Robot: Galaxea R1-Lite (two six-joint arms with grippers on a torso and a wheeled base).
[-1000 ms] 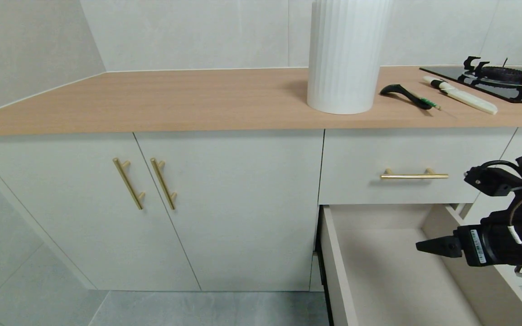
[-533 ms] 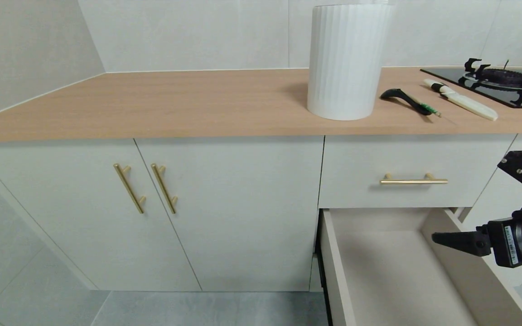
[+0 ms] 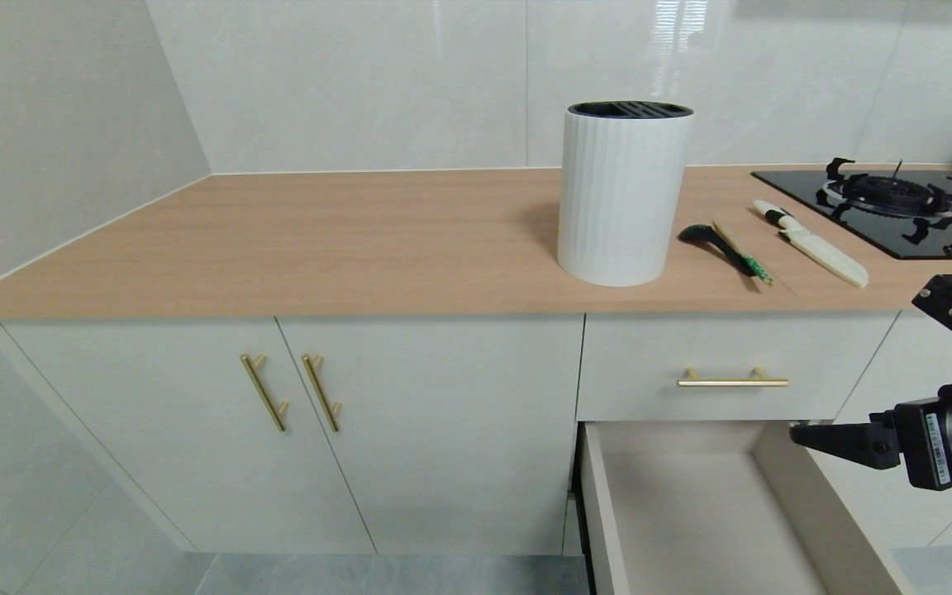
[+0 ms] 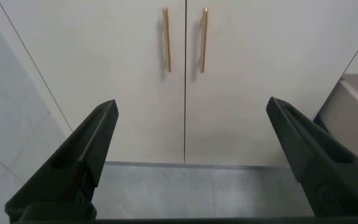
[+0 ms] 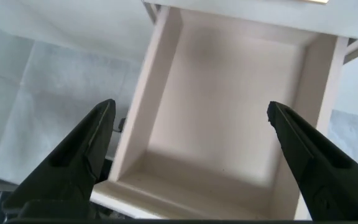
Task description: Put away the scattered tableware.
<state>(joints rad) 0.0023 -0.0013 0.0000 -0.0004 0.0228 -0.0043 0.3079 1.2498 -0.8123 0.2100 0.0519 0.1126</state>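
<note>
A smooth wooden counter (image 3: 360, 240) holds a tall white ribbed holder (image 3: 623, 198). Beside it lie a black spoon (image 3: 701, 237), a thin green-tipped stick (image 3: 742, 256) and a cream knife (image 3: 815, 245), all well above the right gripper (image 5: 189, 112). Its fingers are spread wide over the open, plain drawer (image 5: 229, 74). The left gripper (image 4: 191, 106) is spread wide too, facing flat cabinet doors (image 4: 241, 81).

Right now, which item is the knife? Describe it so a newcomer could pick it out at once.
On the wooden countertop, look between the tall white ribbed holder and the black gas hob. The knife lies nearer the hob, pale cream with one dark band, unlike the black utensil with a green end beside it.
</note>
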